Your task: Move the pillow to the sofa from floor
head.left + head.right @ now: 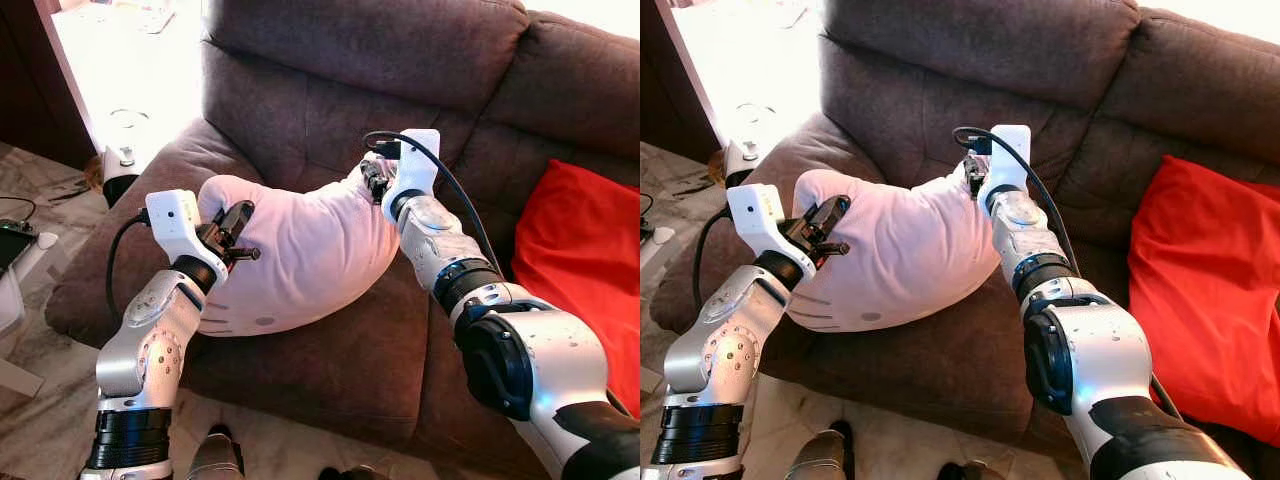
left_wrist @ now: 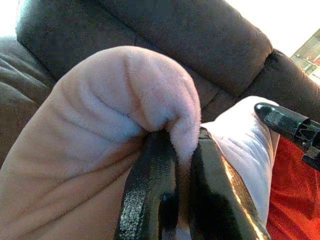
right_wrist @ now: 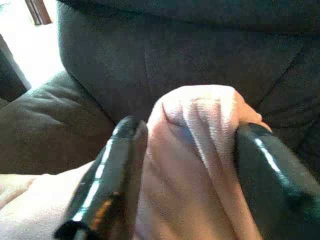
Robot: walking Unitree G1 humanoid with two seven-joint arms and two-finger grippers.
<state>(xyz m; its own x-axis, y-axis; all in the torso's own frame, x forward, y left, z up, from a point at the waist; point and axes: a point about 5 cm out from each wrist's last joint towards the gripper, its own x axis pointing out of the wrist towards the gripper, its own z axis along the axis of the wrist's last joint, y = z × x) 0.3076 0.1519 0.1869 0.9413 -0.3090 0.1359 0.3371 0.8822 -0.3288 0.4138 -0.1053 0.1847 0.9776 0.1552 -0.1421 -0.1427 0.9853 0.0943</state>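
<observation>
A pale pink plush pillow (image 1: 300, 250) lies on the brown sofa (image 1: 330, 370) seat, bowed between both arms. My left gripper (image 1: 232, 225) pinches a fold at the pillow's left end; in the left wrist view its fingers (image 2: 150, 190) are shut tight on the pink fabric (image 2: 125, 105). My right gripper (image 1: 372, 178) is open around the pillow's right corner near the backrest. In the right wrist view the pink corner (image 3: 195, 150) bulges between its two fingers (image 3: 107, 180).
A red cushion (image 1: 580, 270) lies on the sofa seat to the right. Left of the sofa is marble floor (image 1: 40, 330) with a small white table edge (image 1: 15, 270) and cables. A bright doorway (image 1: 130, 70) is behind the armrest.
</observation>
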